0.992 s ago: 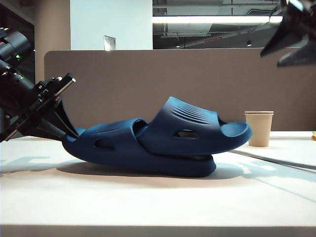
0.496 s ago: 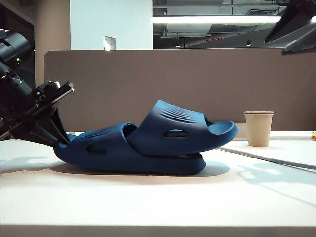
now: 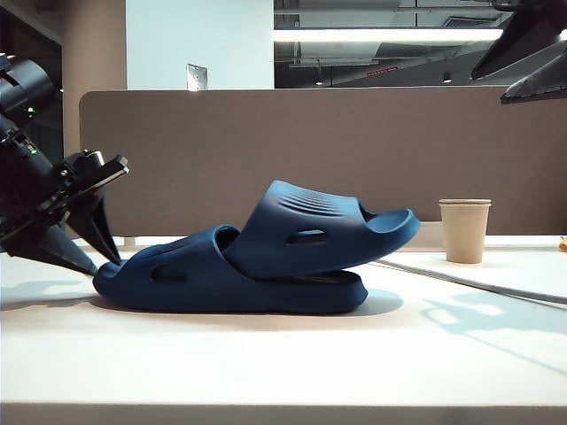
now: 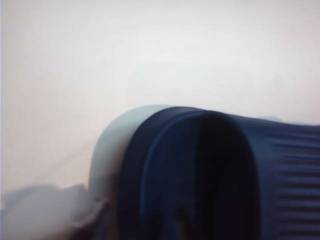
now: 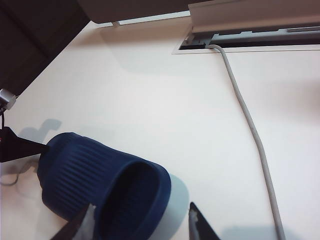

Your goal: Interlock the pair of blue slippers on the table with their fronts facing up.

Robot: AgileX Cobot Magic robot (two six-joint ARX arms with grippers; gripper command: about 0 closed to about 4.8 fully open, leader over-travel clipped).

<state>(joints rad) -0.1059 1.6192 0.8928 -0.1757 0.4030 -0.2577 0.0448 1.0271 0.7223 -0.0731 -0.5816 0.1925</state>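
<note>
Slippers (image 3: 266,257) shifted leftward; left hand (image 3: 89,239) now parted.

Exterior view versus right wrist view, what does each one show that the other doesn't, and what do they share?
Only the exterior view shows the paper cup, the brown partition, both nested slippers side-on, and the left gripper spread at the lower slipper's toe end. Only the right wrist view shows the table's cable slot where the grey cable begins, and the upper slipper's ribbed strap from above. Both show the white table, that cable, the upper slipper, and the right gripper, open and raised above it.
</note>
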